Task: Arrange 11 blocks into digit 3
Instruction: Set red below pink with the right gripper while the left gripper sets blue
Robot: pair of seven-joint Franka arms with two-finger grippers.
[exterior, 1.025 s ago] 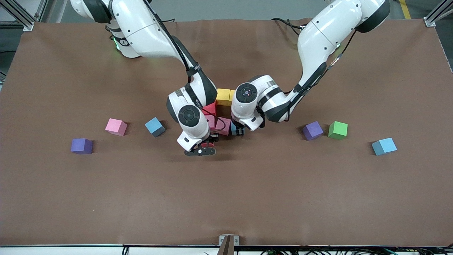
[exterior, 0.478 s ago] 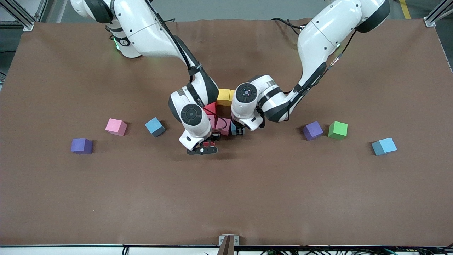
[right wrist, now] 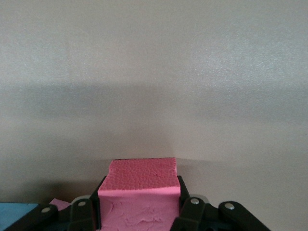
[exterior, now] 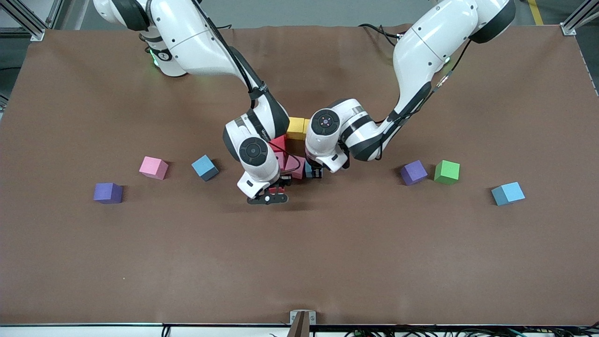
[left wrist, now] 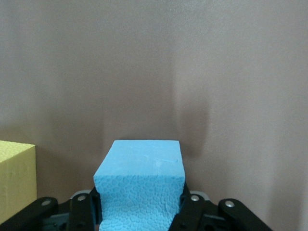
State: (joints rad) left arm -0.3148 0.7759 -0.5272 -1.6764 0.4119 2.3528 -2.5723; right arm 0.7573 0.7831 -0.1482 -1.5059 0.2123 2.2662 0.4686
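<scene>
Loose purple block (exterior: pixel 413 172) & green block (exterior: pixel 447 171) nr left arm's end.

Half-built cluster of blocks (exterior: pixel 295 127) mid-table, loose cubes (exterior: pixel 153 167) alongside.

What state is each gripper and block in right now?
left gripper: shut on a light blue block, low beside the cluster.
right gripper: shut on a red block, low at the cluster.
yellow block: on the table in the cluster.
red block: in the cluster, partly hidden.
loose pink block, purple block, green block: resting apart, untouched.
</scene>
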